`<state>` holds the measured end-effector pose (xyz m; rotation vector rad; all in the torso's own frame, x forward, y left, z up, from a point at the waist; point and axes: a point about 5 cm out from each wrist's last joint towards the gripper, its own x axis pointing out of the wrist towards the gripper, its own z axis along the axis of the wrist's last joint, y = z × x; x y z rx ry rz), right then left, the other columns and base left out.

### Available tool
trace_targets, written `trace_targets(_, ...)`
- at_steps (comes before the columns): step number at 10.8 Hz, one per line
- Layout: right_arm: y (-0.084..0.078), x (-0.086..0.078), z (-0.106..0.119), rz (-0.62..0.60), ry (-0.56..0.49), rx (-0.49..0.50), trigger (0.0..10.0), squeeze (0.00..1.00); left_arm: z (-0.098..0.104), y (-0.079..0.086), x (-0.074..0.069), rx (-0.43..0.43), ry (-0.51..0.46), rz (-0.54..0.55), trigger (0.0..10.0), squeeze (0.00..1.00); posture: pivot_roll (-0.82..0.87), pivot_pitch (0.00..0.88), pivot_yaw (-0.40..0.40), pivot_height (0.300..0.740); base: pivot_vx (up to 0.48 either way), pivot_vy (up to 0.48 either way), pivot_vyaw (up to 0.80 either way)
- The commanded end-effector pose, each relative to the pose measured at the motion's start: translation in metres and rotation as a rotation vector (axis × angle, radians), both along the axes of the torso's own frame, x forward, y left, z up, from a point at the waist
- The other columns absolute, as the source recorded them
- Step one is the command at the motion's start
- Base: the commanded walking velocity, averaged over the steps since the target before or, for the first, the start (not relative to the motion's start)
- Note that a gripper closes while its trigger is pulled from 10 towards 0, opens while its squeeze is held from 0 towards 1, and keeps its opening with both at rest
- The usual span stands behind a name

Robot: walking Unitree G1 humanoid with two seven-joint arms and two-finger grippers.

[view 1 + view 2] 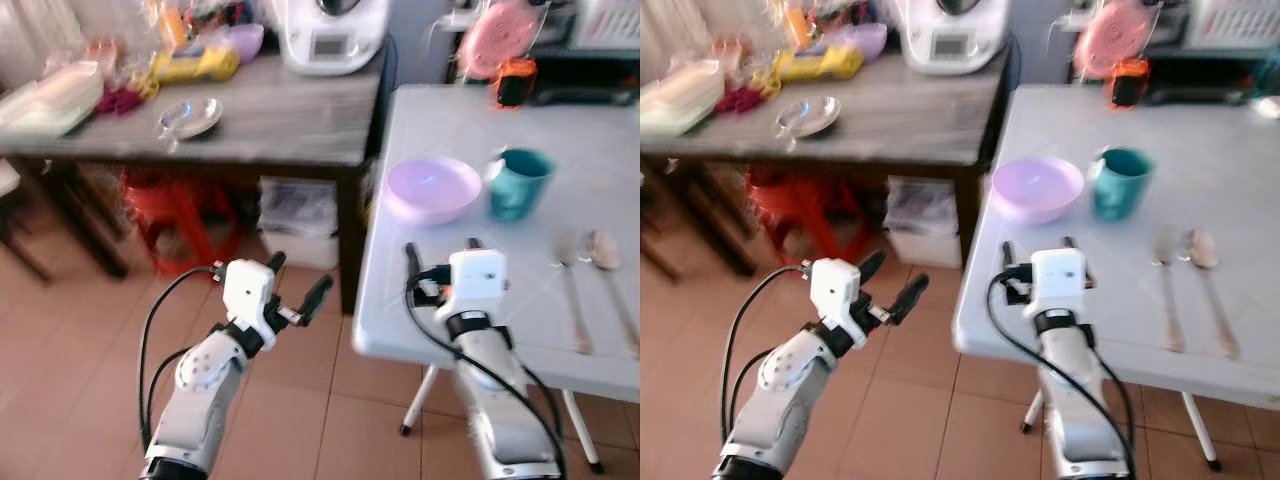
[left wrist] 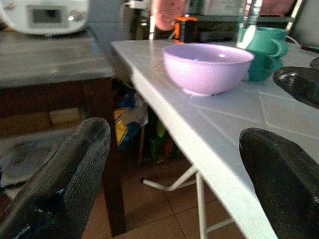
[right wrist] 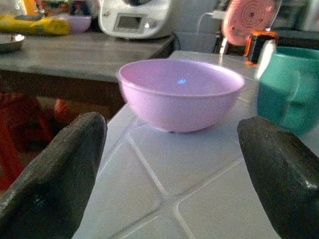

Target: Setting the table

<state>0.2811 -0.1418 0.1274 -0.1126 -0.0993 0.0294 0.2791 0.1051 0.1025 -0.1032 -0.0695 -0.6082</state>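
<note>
1. We see the pink bowl [image 1: 434, 189] at centre right of the left eye view, on the white table [image 1: 520, 300] near its left edge, with the teal mug [image 1: 519, 183] just beside it to the right.
2. Our right gripper [image 1: 441, 252] hovers over the table's near corner, fingers spread wide and empty; in the right wrist view the bowl sits squarely between the two black fingers [image 3: 55, 169], straight ahead.
3. Our left gripper [image 1: 297, 282] hangs off the table's edge at lower centre, also open and empty, above the tiled floor [image 1: 80, 350].
4. A fork [image 1: 570, 290] and spoon [image 1: 608, 265] lie at far right, long axes running away from us.
5. We judge the right arm nearer the bowl.
</note>
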Motion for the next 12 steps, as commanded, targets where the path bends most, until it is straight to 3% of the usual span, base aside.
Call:
trace_targets(1,-0.002,0.000,0.000,-0.009,0.001,0.004,10.0,0.00,0.004,-0.002,0.000,0.009,-0.022,-0.018,10.0,0.00,-0.11,0.067,0.123,0.740,0.277,0.000,-0.52)
trace_targets(4,-0.002,-0.001,-0.001,-0.011,0.007,0.009,10.0,0.00,0.003,-0.002,-0.001,0.012,-0.019,-0.022,10.0,0.00,-0.11,0.071,0.126,0.740,0.273,0.000,-0.49)
trace_targets(8,-0.001,-0.001,-0.001,-0.007,0.002,0.005,10.0,0.00,0.002,-0.001,-0.002,0.011,-0.011,-0.019,10.0,0.00,-0.11,0.071,0.124,0.740,0.000,0.000,0.00)
trace_targets(10,0.002,-0.002,0.003,0.015,-0.020,-0.032,10.0,0.00,-0.001,0.005,-0.005,0.021,-0.003,-0.003,10.0,0.00,-0.11,0.076,0.124,0.740,0.000,0.000,0.00)
trace_targets(12,0.007,-0.003,0.012,0.064,-0.051,-0.099,10.0,0.00,-0.006,0.013,-0.013,0.051,0.016,-0.063,10.0,0.00,-0.11,0.082,0.125,0.740,0.000,0.000,0.00)
